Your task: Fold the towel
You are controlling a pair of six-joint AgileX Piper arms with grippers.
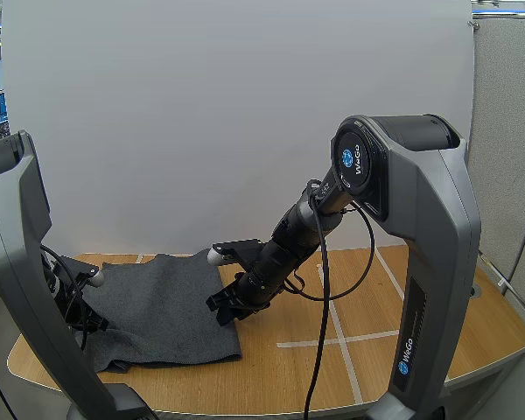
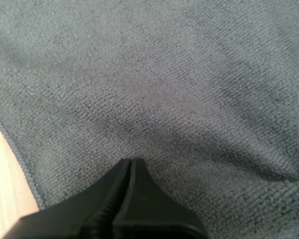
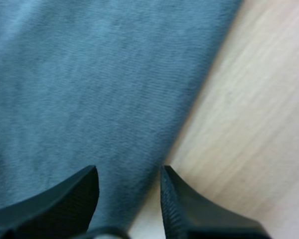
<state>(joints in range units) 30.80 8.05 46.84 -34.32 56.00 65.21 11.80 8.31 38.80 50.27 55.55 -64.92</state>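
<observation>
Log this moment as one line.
left gripper shut, tip at towel | right gripper open over towel edge | towel lying on table

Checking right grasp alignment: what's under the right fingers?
The open right fingers straddle the towel's edge: grey towel under one, bare wooden table under the other. Whatever lies beneath the towel is covered.

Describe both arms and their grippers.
Right arm: a dark grey, rounded shell with a round blue logo and white WeGo lettering, then a slimmer black forearm. Left arm: the same dark grey shell. Right gripper and left gripper: black, tapered fingers with ribbed inner faces.
</observation>
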